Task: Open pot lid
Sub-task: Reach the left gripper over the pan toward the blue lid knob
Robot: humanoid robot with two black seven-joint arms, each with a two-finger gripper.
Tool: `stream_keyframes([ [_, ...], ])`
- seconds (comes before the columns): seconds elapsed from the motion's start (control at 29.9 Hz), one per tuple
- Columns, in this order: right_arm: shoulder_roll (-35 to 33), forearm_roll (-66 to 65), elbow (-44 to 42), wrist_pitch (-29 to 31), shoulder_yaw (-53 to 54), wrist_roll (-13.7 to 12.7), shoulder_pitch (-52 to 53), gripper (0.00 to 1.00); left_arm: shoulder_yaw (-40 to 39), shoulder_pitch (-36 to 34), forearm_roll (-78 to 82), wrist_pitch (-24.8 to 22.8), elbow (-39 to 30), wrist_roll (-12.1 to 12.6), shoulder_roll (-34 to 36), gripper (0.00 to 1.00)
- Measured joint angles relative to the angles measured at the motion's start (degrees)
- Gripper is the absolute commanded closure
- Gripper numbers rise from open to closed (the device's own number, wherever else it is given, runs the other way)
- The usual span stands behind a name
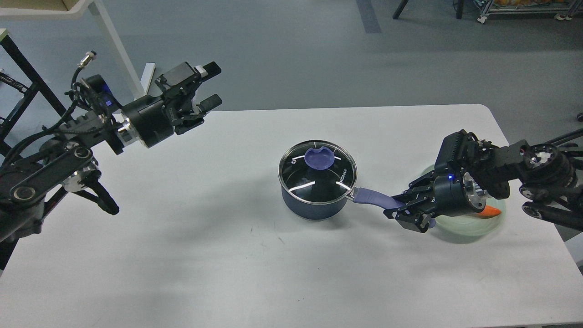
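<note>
Nearest, on the white counter [191, 255], the right claw [403, 210] pinches the pot [314, 200]'s long handle. Its glass lid [317, 172], likely slick and breakable, sits closed; grip the central knob. Farther left, the left claw [210, 86] hangs spread.

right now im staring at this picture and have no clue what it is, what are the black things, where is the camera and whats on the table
The camera sits in a robot's head, looking forward and down at a white table. The two black things are the robot's own arms, each ending in two fingers. The left gripper hangs open near the table's far edge, holding nothing. The right gripper has its fingers around the end of the long purple-blue handle of the pot, a dark navy saucepan near the middle of the table. The lid, clear glass with a purple-blue knob, is on the pot. Behind the right gripper lies a pale green plate with something orange on it, mostly hidden.
</note>
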Motion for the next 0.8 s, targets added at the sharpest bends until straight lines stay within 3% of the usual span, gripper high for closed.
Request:
stream_keyframes([
  [0.17,-0.5,0.1,0.0,-0.1,0.0,0.0,-0.1,0.69,2.8,-3.9,18.0,2.3,-7.8,0.0,-2.4,0.01],
  [0.37,-0.6,0.1,0.0,-0.1,0.0,0.0,-0.1,0.69,15.2,-10.8,35.0,13.7,-10.1,0.0,-6.8,0.01],
  [0.54,-0.6,0.1,0.0,-0.1,0.0,0.0,-0.3,0.69,26.0,-17.2,41.1,20.5,-4.3,0.0,-12.3,0.01],
  [0.8,-0.5,0.1,0.0,-0.1,0.1,0.0,-0.4,0.69,28.3,-20.3,46.2,23.5,10.4,0.0,-22.5,0.01],
])
